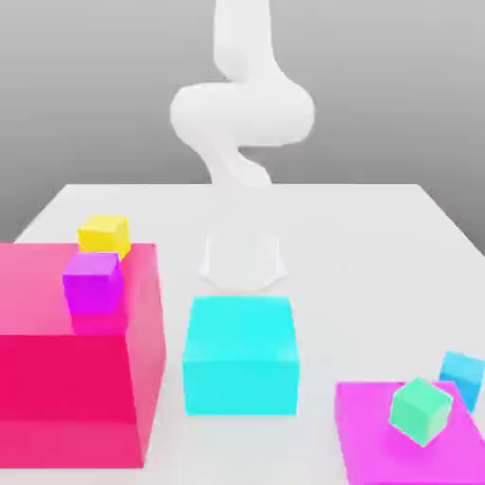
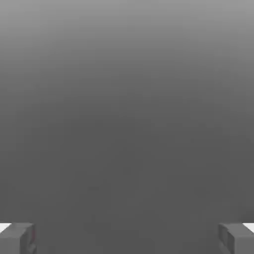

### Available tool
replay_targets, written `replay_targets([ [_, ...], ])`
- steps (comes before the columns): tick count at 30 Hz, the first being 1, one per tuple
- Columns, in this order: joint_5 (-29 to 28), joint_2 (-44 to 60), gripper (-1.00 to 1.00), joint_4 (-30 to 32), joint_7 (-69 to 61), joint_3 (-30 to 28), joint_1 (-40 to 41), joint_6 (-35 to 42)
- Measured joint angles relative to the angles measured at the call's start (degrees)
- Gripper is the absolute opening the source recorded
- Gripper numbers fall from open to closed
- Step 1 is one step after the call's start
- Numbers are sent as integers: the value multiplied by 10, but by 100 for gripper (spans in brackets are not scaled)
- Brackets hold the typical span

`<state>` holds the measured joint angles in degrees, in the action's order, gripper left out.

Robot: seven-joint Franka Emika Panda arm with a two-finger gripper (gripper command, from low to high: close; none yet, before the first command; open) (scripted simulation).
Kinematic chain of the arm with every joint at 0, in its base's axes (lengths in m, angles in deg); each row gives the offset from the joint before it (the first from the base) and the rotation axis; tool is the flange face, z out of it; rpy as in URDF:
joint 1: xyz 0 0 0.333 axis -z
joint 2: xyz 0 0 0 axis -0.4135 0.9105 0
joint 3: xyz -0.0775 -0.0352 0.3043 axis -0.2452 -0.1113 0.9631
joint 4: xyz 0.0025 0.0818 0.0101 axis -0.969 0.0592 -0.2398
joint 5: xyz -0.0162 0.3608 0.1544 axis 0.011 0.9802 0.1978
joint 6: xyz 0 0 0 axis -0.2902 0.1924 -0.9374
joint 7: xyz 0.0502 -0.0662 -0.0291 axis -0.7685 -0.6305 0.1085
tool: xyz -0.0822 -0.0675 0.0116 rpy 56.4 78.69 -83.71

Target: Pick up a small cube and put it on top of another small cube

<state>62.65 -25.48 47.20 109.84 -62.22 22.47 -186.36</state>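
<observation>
Gripper [image 2: 127,238] released — in the hand view its two grey fingertips [image 2: 17,238] stand far apart at the two lower corners, nothing between them, only plain grey beyond. In the exterior view the white arm [image 1: 242,104] rises at the far middle of the white table [image 1: 379,246], its body curling above a pale base [image 1: 242,258].

Just in front of the base, nearer the camera, sits a large cyan block [image 1: 241,355], resting on the table, apart from everything else.

To the exterior view's left: a big pink block [image 1: 76,365], tallest thing on the table. A small magenta-purple cube [image 1: 93,281] sits on its top face, and a small yellow cube [image 1: 104,235] shows just behind and slightly right of the purple one — whether it is on the pink block's far edge or behind it, cannot tell.

To the exterior view's right, near corner: a flat magenta slab [image 1: 369,445] lying low on the table. A small mint-green cube [image 1: 421,409] on it, looks tilted on an edge. The small cube [image 1: 462,375] — sky-blue — is at the slab's far right corner, just behind and right of the mint one; on the slab or on the table beside it, cannot tell. It is well apart from the arm.
</observation>
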Motion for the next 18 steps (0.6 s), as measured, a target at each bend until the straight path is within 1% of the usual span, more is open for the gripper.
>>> replay_targets([
  [5,69,97,0,17,67,30,-35,-33],
  [10,113,191,0,34,149,77,-63,-66],
  [14,123,264,0,49,231,123,-81,-96],
  [18,104,339,0,65,335,168,-97,-130],
])
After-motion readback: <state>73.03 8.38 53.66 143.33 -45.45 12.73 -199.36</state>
